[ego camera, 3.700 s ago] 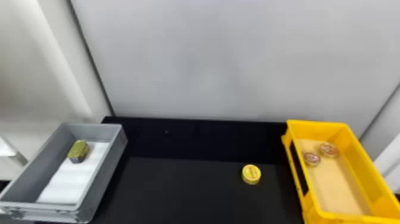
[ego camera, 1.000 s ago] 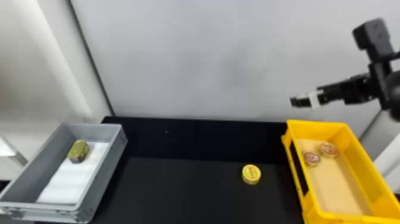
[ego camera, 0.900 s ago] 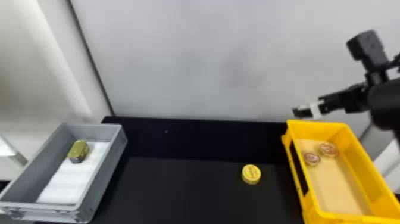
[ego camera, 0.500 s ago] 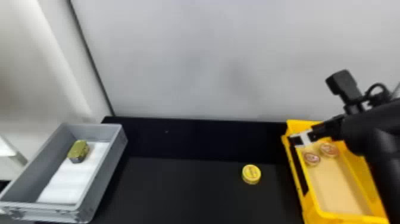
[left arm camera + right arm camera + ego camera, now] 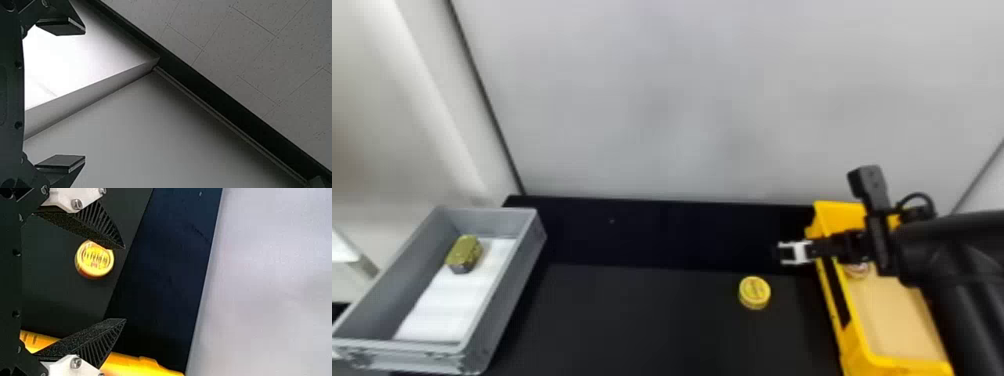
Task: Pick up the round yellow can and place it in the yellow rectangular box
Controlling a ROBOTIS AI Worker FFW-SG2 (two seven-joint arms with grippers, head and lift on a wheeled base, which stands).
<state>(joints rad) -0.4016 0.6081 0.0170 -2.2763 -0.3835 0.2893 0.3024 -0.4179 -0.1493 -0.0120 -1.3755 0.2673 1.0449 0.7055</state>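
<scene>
— Start with the head view. Where's the yellow can (image 5: 754, 292)?

— Flat on the black table (image 5: 632, 325), near the yellow box (image 5: 856, 347) but outside it. The right gripper (image 5: 778, 253) hangs at the box's inner side, beyond the can.

— Why there?

— Probably lining up for a grab; with the box so near, the carry should be short. The grey box (image 5: 504, 302), with a greenish tin (image 5: 464, 252) inside, looks to be no part of this job.

— And the left wrist view?

— The left gripper (image 5: 84, 94) has its fingers wide apart, nothing between them, facing wall and ceiling tiles (image 5: 250, 51). I'd guess it's parked out of the way.

— Right wrist view?

— That one gives the spread the head view leaves unclear: fingers well apart, holding nothing. One finger overlaps the can's edge from here, so I'd centre the gripper over it before lowering.
</scene>
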